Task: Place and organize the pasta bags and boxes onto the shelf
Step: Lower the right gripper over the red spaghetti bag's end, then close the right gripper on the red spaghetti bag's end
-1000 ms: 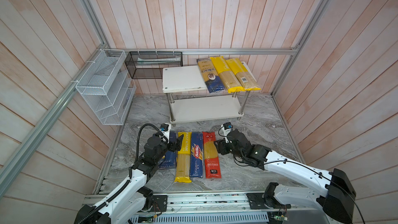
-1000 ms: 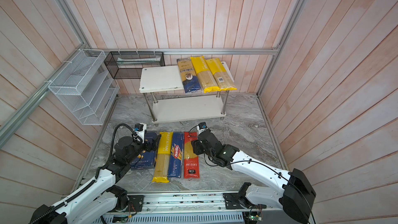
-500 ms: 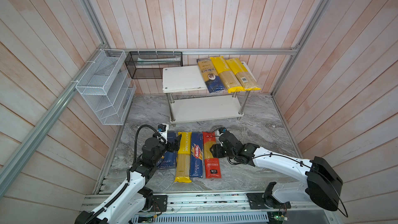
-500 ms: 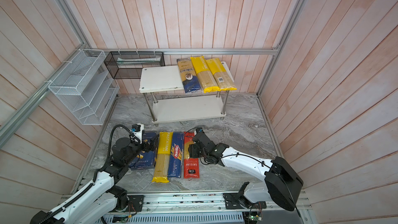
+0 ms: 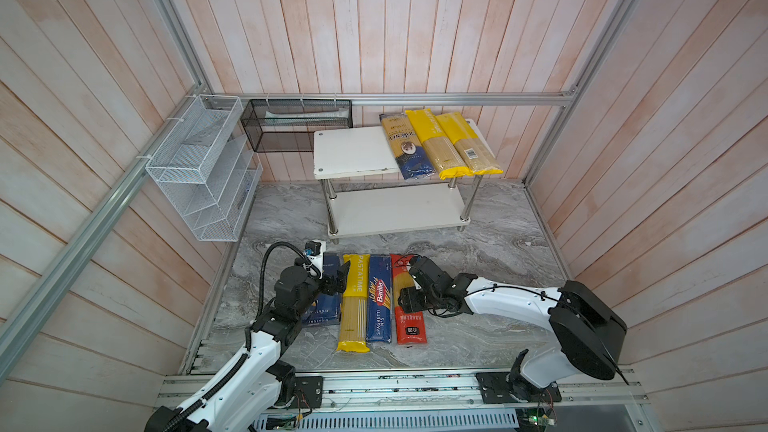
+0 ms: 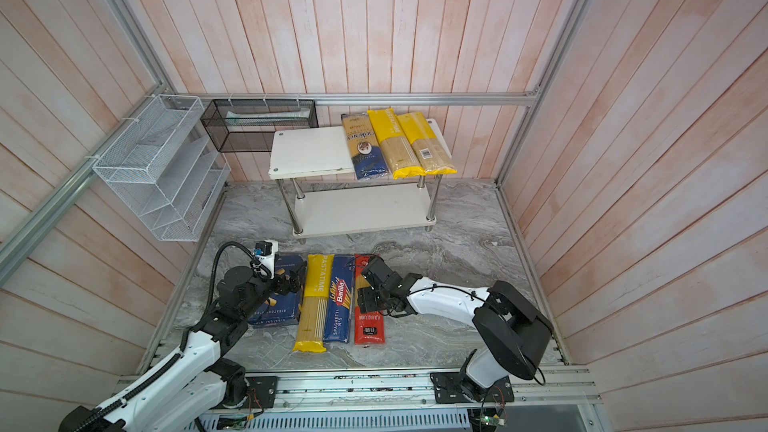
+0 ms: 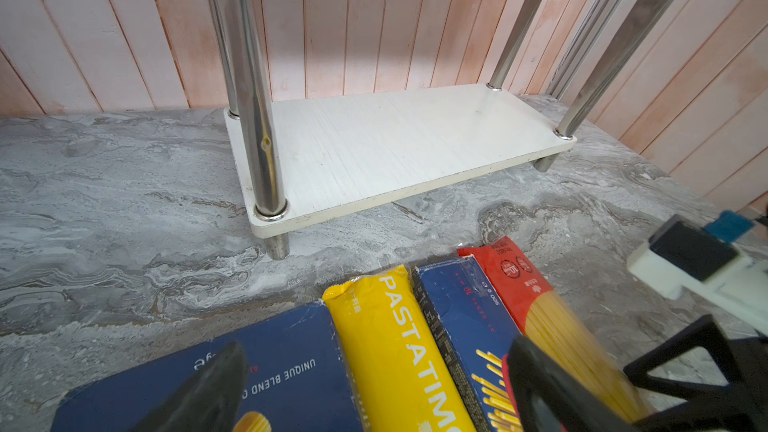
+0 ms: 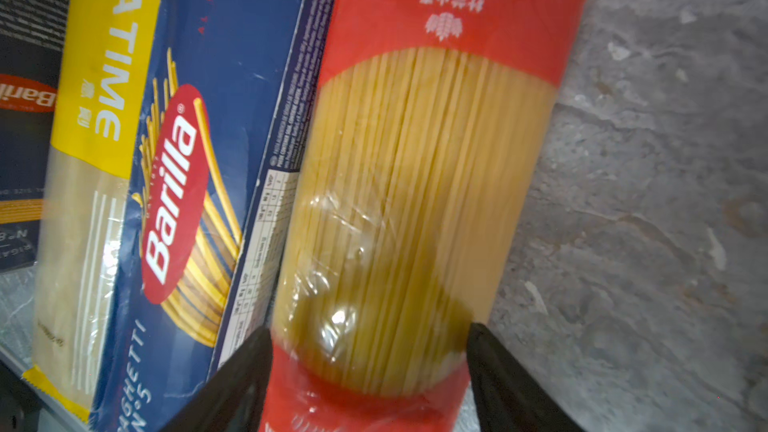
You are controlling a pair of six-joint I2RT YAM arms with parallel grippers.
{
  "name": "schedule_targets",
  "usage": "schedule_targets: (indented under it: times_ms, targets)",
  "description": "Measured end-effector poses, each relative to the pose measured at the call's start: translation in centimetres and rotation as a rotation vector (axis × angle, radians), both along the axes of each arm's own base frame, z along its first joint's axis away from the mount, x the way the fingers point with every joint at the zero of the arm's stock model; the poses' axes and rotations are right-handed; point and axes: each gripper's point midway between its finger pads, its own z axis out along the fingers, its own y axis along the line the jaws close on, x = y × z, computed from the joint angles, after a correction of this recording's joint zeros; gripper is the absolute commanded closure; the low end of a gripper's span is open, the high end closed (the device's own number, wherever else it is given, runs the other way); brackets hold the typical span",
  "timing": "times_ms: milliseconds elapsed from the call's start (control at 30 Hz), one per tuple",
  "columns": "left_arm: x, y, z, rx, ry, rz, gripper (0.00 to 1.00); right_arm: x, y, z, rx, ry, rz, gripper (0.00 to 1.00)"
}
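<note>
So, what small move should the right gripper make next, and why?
Probably close the right gripper on the red-ended bag: its open fingers straddle the bag's clear middle, and the shelf has free room on its top board.

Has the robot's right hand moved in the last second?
Yes. In a top view the right hand has come down, from above the unmoved red-ended bag to straddling it.

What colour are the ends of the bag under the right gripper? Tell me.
Red; the bag shows best in the right wrist view.
</note>
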Motion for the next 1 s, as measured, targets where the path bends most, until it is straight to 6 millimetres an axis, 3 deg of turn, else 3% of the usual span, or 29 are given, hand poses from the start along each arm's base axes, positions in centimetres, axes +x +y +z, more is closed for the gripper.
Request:
schedule_targets:
  times_ms: [533,800,1000]
  targets:
    - [-0.1,-0.1,0.1,-0.003,-0.001,-0.007,0.0,0.9,-0.4,-0.6,-0.159,-0.024,0.037,0.15]
    - [-0.1,-0.2,0.1,-0.005,0.0,-0.015,0.0,1.3,-0.8,-1.5,-0.211,-0.022,0.03,0.15]
    - [-0.2,-0.3,0.1,-0.007,0.0,-0.021,0.0,1.7,-2.2,-1.5,-0.2,-0.009,0.004,0.15]
